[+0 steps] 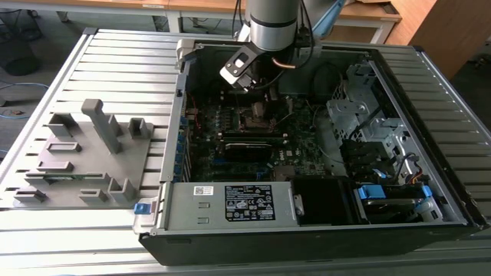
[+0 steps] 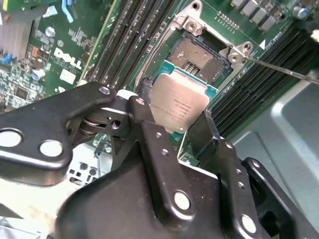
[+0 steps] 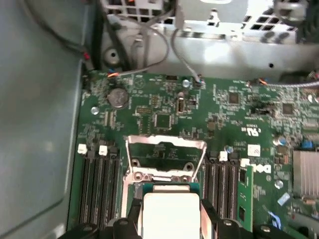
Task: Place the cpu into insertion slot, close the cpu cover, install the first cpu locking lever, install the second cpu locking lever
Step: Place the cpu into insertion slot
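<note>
Two fingers (image 2: 148, 127) clamp one cpu (image 2: 177, 105) just beside one open insertion slot (image 2: 197, 56).

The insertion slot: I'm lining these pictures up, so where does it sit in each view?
Exterior view: insertion slot mid-case, under the arm.
Second wrist view: insertion slot just beyond the cpu in the pincer.
First wrist view: insertion slot mostly behind the cpu, by the raised cpu cover.
Shared landmark: the green circuit board.
</note>
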Controlling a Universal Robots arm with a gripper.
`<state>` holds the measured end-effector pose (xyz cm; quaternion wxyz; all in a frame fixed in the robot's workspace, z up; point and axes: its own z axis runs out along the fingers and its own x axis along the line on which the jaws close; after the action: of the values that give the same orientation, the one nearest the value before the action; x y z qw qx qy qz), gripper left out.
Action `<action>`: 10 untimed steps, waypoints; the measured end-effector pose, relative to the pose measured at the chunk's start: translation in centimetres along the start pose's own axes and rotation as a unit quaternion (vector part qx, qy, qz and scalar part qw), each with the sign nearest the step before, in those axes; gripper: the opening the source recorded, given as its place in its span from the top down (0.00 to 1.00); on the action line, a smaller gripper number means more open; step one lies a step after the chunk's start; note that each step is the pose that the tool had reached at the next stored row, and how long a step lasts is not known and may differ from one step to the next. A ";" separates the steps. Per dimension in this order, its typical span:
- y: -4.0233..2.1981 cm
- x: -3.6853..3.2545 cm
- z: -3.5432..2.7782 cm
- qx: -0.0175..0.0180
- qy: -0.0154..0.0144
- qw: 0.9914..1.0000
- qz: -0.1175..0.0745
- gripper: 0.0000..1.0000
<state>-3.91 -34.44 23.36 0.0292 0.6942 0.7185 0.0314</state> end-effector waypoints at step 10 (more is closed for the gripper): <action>0.00 0.01 0.01 0.000 0.001 1.000 0.012 0.46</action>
<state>-3.91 -34.43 23.35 0.0283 0.7029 0.7100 0.0325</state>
